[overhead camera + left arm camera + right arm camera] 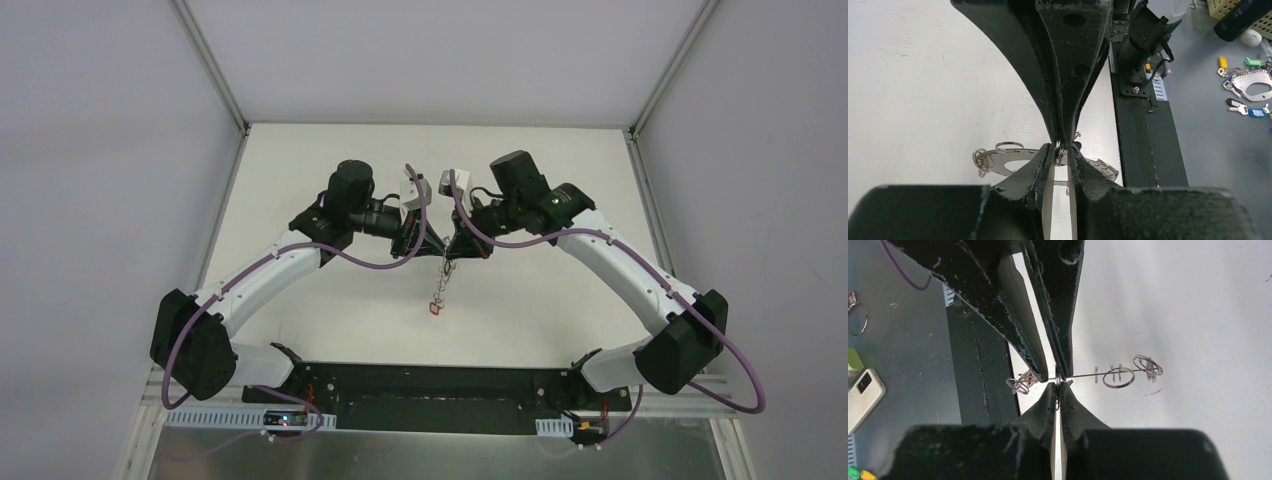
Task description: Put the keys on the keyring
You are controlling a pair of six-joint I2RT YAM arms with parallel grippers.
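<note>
1. Right gripper (1058, 385), closest to its wrist lens, is clenched tight on the keyring's (994, 160) thin edge.
2. Left gripper (1060, 150) meets it tip to tip; its fingers (1088, 176) stand a slit apart around a small wire loop (1060, 146), and whether they pinch it is unclear.
3. Keyring sits between both grippers over the white table's (540, 300) middle.
4. Red-headed key (437, 309) dangles from its near end.

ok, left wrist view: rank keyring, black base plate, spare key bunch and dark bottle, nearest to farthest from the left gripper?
1. keyring, at the tips of the left gripper, centre.
2. black base plate, to the right, along the table edge.
3. spare key bunch, far right, off the table.
4. dark bottle, top right corner, beyond the bunch.
</note>
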